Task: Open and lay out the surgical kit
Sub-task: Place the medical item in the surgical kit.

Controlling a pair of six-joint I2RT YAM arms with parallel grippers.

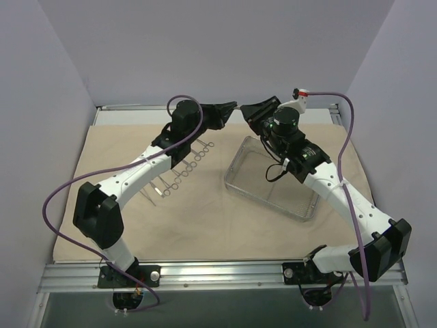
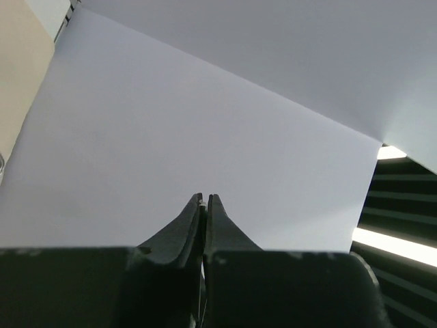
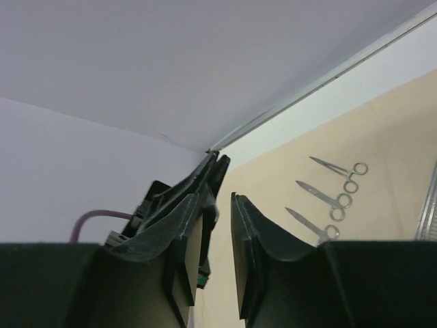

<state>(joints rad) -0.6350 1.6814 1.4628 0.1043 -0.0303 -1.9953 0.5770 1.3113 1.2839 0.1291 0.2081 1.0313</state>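
Note:
The beige cloth wrap [image 1: 205, 225] lies spread flat over the table. On its right half sits the silver wire-mesh tray [image 1: 268, 201], which looks empty. Several steel ring-handled instruments [image 1: 184, 167] lie in a row left of the tray, and three of them [image 3: 334, 195] show in the right wrist view. Both grippers hang in the air near the back wall, tip to tip. My left gripper [image 1: 235, 106] [image 2: 205, 197] is shut, with a thin pale metal sliver between its tips. My right gripper [image 1: 242, 109] [image 3: 214, 195] stands slightly open with nothing seen in the gap, beside the left gripper [image 3: 218, 160].
Lilac walls close the table in at the back and both sides. A metal rail [image 1: 136, 107] runs along the back edge, and an aluminium frame [image 1: 218, 273] along the front. Purple cables [image 1: 58, 191] loop off both arms. The tray's edge [image 3: 430, 205] shows at the right.

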